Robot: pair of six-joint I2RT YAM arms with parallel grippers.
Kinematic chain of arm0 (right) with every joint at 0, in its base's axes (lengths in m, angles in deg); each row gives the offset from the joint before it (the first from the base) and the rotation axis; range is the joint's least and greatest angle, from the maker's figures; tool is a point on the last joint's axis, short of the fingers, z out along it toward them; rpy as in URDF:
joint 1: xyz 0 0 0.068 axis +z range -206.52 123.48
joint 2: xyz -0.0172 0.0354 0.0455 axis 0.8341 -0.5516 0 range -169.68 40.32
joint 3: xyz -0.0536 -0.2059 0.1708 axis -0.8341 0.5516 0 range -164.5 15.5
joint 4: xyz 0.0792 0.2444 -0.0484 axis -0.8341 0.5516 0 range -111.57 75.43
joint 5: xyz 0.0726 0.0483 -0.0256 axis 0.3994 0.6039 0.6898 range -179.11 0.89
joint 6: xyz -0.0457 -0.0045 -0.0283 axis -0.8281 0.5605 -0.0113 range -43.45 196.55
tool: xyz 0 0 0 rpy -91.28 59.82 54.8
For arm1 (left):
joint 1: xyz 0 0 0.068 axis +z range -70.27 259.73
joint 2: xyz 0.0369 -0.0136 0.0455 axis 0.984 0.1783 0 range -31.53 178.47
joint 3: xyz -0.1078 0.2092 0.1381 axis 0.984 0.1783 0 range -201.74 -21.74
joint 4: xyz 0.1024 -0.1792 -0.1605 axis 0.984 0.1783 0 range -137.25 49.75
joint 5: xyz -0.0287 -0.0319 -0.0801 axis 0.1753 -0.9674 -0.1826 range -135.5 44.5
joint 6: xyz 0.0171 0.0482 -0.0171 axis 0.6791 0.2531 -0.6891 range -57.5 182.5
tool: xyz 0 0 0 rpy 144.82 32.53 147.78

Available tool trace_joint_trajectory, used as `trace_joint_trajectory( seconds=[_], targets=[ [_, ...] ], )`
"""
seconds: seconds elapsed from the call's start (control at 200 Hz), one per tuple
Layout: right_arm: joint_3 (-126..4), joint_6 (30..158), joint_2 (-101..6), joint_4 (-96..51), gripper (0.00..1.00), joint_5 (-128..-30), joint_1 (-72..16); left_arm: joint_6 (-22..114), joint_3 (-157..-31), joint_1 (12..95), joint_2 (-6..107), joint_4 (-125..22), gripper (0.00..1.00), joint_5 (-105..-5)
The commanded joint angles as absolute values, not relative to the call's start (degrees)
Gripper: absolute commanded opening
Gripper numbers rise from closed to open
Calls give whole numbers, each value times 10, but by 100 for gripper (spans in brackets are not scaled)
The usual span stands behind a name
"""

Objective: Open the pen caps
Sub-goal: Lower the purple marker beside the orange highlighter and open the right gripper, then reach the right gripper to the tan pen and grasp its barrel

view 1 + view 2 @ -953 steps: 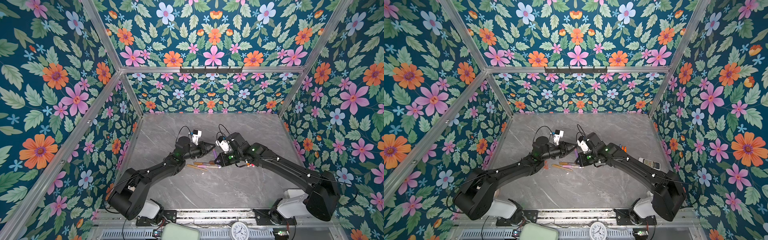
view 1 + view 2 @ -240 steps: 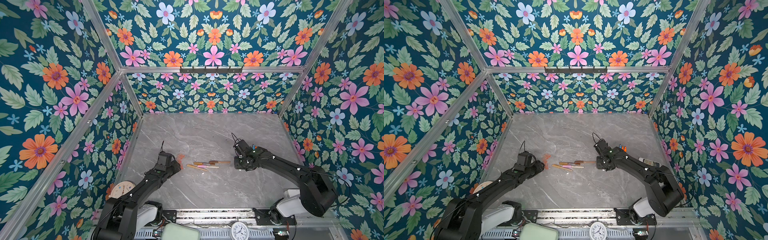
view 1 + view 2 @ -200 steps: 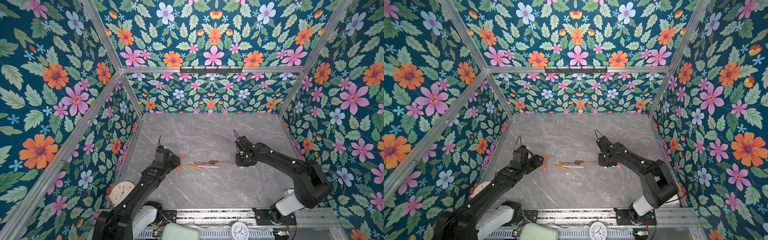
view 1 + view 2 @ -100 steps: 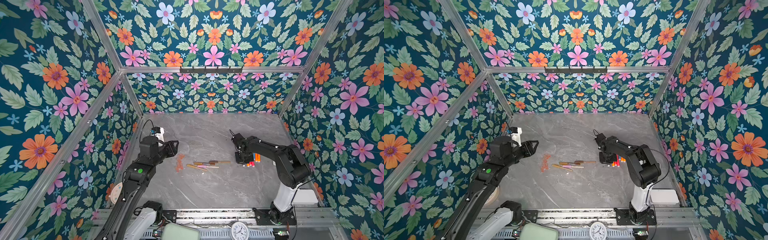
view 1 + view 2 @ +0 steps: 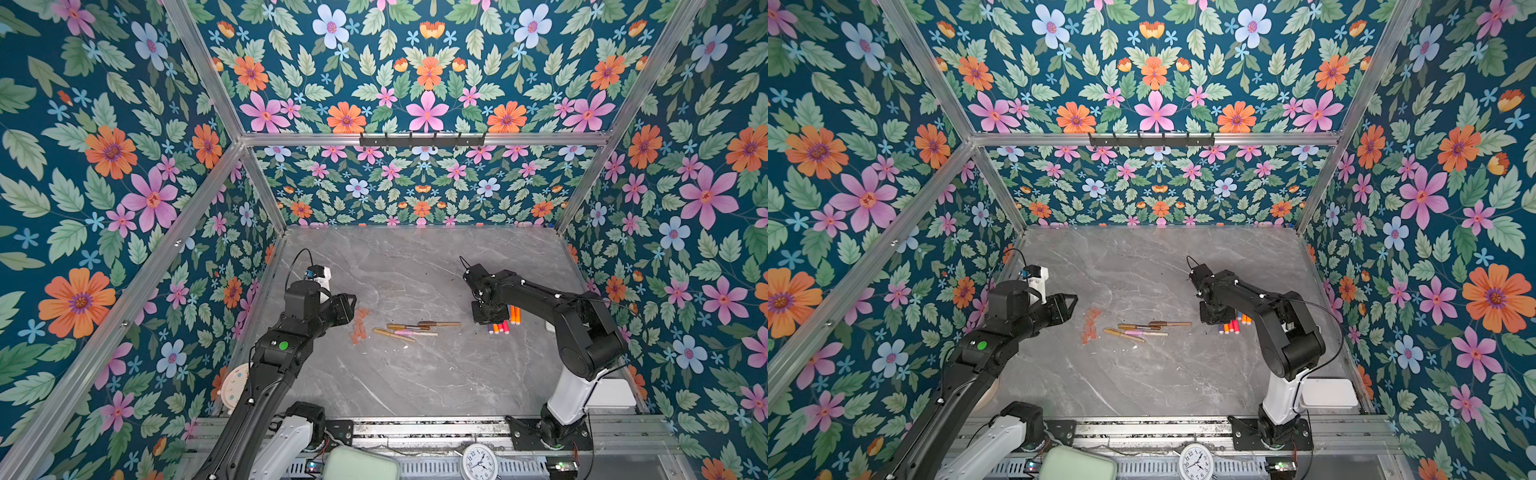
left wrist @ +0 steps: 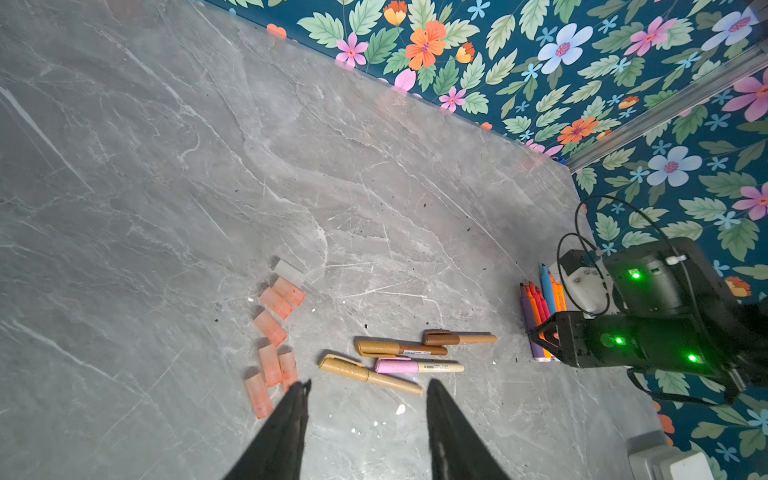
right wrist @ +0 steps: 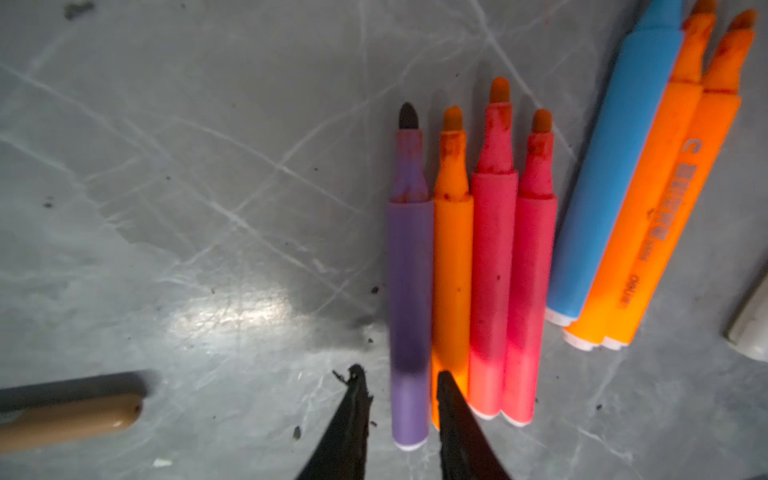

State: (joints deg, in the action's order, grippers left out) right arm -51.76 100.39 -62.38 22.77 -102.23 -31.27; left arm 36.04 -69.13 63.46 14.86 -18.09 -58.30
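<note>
- desk (image 6: 166, 166): grey marble-look slab, smooth, with a soft sheen and a bright reflected patch. Fine pale scratches and dark crumbs on the surface.
- pen caps (image 6: 274, 303): translucent orange-pink plastic, frosted finish. One at the row's end looks pale grey.
- pens (image 7: 492, 257): opaque matt plastic barrels in purple, orange, red-pink and light blue. Fibrous felt tips, with ink-smeared necks.
- gold and brown pens (image 6: 365, 370): satin, faintly metallic plastic. Beside them lies a pen with a pink cap and a cream printed barrel.
- right gripper (image 7: 400, 372): matt black fingers (image 7: 345, 436), with rough, frayed edges at the tips.
- walls (image 5: 104, 166): flat floral print, matt.
- frame (image 5: 540, 139): bare silvery metal bars, brushed finish.
</note>
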Motion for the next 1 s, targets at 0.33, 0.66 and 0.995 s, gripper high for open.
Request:
trace_joint_trajectory(
  seconds=[0.33,0.66,0.995],
  targets=[
    [-480,1006,-527,207,31,-967,-311,350,-683,635,152,-211,48,-607],
    [-384,948,-420,27,32,-705,-179,341,-675,635,156,-272,47,-628],
    [-496,941,-593,30,34,-713,-78,437,-676,635,53,-184,49,-543]
  ],
)
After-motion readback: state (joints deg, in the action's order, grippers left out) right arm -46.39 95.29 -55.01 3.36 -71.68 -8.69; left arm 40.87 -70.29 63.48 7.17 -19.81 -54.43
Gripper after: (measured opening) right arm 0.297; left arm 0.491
